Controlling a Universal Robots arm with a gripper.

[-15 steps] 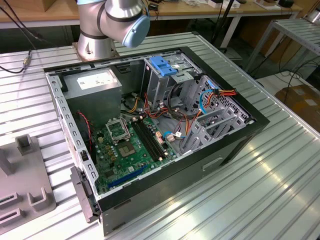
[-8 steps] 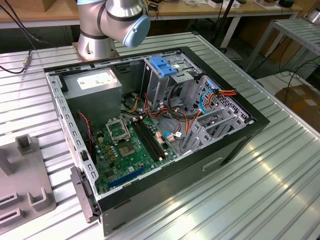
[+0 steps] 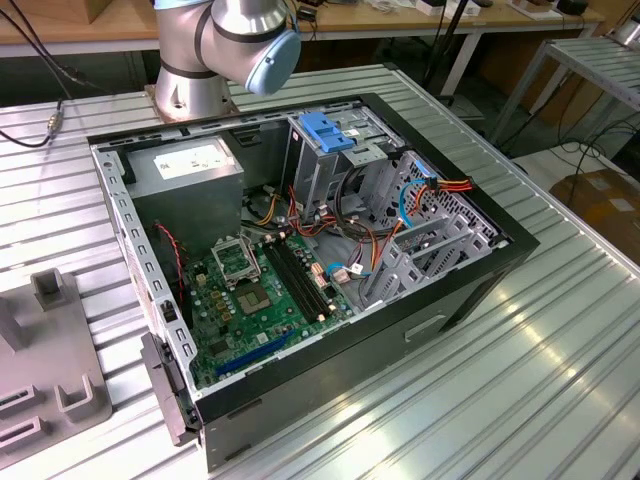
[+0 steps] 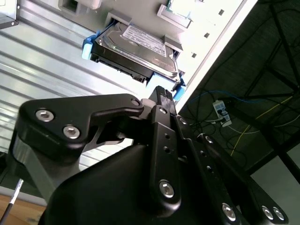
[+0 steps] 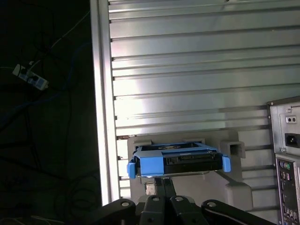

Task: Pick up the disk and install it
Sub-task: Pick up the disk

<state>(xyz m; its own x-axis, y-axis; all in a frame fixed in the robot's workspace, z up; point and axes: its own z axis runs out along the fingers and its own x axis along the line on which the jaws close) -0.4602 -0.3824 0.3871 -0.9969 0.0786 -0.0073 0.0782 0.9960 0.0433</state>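
Disk (image 4: 136, 44), second wrist view: lying in its light-blue rail near the desk (image 4: 42, 70) edge, just ahead of the end effector (image 4: 161, 93); failing to tell whether apart or clamped. Judging it dense, rigid, shock-sensitive: best gripped by the blue rail end, not the bare metal. First wrist view: sitting in a grey holder (image 5: 234, 183), facing the end effector, poised low and level. Exterior view: seeing the arm (image 3: 225, 40) at twelve o'clock of the open computer case (image 3: 400, 340), bending away.
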